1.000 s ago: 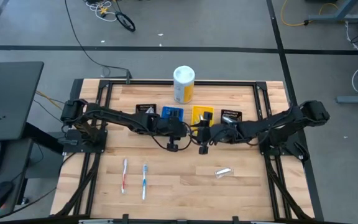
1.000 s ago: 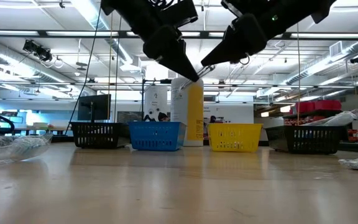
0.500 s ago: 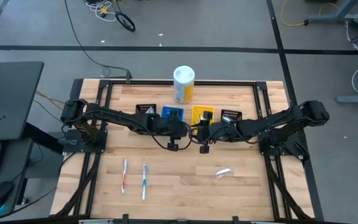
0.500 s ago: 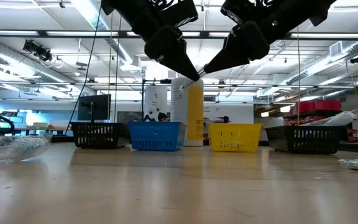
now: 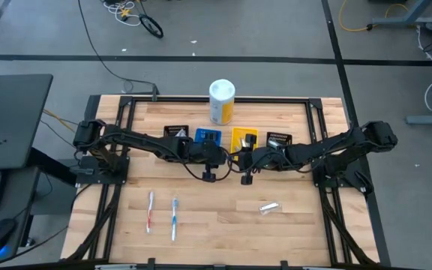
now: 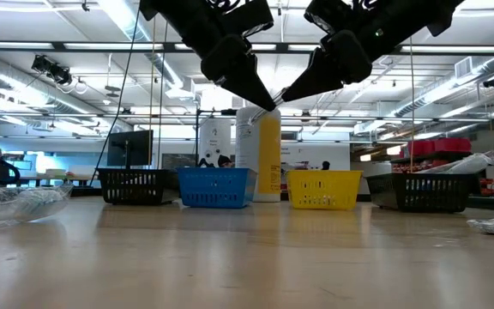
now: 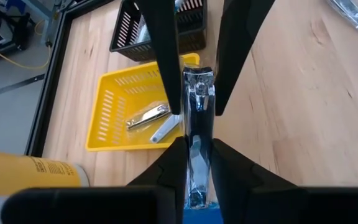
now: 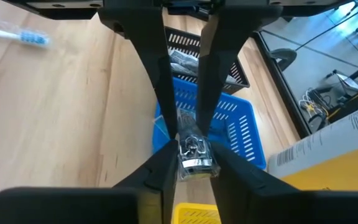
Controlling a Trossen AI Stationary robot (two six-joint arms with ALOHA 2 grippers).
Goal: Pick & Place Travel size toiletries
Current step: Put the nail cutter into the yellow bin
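Observation:
A shiny silver nail clipper [image 7: 195, 155] hangs in the air above the middle of the table, just in front of the yellow bin [image 5: 244, 138]. My left gripper [image 5: 221, 156] and my right gripper [image 5: 244, 157] meet tip to tip there, each shut on one end of it. A red toothbrush [image 5: 150, 211] and a blue toothbrush [image 5: 175, 217] lie flat near the front left. A small clear-wrapped item [image 5: 269, 208] lies at the front right. My left gripper pinches the clipper's near end [image 7: 194, 177] between its two fingers, coming from the table's left and slanting down, fingers along the clipper. The clipper is lifted clear. My right gripper pinches the clipper's other end [image 8: 193, 157] between its two fingers, coming from the table's right and slanting down.
A row of small bins stands behind the grippers: black [image 5: 175, 134], blue [image 5: 208, 137], yellow, black [image 5: 279, 139]. The yellow bin holds other metal clippers [image 7: 148, 118]. A big white-and-yellow canister [image 5: 222, 101] stands at the far edge. Bare wood lies in front.
My right gripper has shut on the free end of the clipper that my left gripper holds. Both arms have stayed in place and the clipper has not moved.

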